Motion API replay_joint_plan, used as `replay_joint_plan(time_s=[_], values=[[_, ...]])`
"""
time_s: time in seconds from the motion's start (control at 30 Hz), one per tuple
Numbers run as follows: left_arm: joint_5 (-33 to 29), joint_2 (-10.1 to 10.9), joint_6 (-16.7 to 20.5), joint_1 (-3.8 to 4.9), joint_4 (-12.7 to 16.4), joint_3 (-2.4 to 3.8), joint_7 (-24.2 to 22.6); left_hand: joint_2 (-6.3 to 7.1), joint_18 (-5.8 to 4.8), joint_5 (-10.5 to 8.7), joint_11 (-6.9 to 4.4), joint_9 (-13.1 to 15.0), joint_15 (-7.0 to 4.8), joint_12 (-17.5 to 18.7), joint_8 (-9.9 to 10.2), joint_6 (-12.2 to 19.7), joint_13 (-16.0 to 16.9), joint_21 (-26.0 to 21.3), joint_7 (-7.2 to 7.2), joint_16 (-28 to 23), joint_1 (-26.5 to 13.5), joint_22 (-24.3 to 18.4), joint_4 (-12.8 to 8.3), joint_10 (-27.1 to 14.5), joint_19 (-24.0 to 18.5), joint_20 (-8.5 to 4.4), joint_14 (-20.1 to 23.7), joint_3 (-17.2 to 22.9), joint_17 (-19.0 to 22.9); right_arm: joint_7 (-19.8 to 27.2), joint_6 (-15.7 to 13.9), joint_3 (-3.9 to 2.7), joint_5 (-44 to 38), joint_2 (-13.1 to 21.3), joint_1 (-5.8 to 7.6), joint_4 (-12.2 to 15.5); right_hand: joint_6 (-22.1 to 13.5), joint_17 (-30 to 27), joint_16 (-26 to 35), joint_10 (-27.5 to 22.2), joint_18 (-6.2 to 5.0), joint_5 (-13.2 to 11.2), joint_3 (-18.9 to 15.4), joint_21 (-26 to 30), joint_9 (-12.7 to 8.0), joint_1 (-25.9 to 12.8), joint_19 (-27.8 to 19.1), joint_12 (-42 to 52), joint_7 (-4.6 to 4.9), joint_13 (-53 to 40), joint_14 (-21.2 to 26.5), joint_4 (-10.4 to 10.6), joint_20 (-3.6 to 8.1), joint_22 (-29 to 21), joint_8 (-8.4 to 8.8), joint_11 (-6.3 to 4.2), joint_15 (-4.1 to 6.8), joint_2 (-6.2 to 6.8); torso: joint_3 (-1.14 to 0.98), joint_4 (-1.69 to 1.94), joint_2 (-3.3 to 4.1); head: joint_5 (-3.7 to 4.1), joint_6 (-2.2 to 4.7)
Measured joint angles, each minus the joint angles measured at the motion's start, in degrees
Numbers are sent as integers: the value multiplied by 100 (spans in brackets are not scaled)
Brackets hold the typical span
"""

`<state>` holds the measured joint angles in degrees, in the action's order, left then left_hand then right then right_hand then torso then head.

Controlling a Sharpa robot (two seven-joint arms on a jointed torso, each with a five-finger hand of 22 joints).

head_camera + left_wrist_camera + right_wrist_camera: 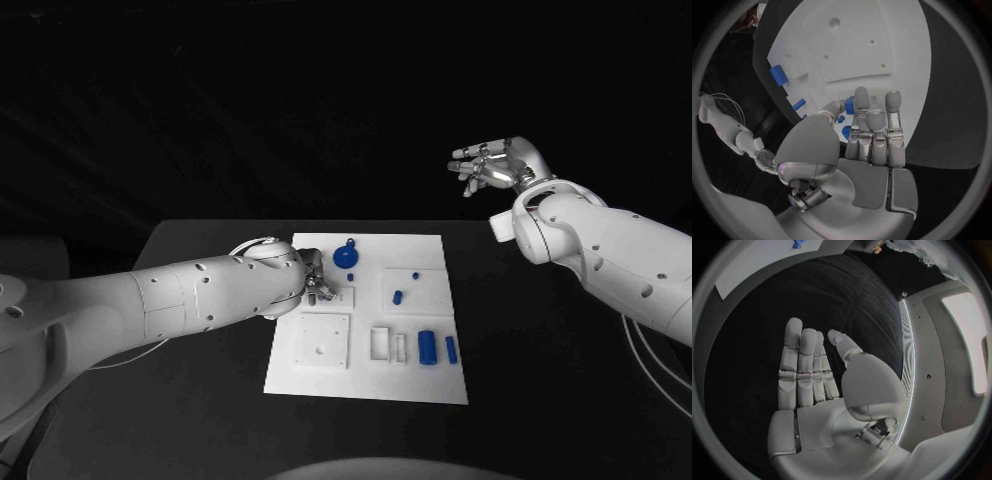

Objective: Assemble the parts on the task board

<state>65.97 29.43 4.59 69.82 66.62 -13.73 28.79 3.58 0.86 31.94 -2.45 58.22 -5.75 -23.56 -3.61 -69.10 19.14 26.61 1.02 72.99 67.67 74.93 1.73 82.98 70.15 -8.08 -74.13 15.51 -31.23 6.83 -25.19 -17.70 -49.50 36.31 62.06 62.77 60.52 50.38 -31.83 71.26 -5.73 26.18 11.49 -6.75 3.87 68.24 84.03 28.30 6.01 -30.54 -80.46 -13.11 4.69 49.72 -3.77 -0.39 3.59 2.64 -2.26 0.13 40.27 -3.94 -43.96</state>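
Blue cylinder part lies lengthwise along the task board; left robot hand hovers nearly closed, holding a small part; right robot hand raised, empty, fingers loosely apart

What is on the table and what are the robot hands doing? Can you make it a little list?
table: black
task board: white plate in the middle of the table
blue parts: a round one near the board's far edge, two bars near its right edge
left robot hand: over the board, fingers nearly closed, holding a small part
right robot hand: raised off to the side, away from the board, holding nothing
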Motion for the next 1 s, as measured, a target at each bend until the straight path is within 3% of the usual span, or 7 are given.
replay_joint_plan(time_s=[1.0], values=[[-25, -76, -55, -28, -119, 13, -6, -1, 0, 17, 0, 6, -33, 0, 2, -6, 3, 0, -17, 0, -1, -1, 0, 0, 0, 0, -2, 0, 5, -1, 41, 0, 1, 4, 0, 13, 29, 4, 0, 0, 0, 0, 25, -23, 0, 0, 0, 0, 12, 5, 0, -24, 0, -37, 0, 0, 0, 0, -2, -2, 1, 15, -30]])
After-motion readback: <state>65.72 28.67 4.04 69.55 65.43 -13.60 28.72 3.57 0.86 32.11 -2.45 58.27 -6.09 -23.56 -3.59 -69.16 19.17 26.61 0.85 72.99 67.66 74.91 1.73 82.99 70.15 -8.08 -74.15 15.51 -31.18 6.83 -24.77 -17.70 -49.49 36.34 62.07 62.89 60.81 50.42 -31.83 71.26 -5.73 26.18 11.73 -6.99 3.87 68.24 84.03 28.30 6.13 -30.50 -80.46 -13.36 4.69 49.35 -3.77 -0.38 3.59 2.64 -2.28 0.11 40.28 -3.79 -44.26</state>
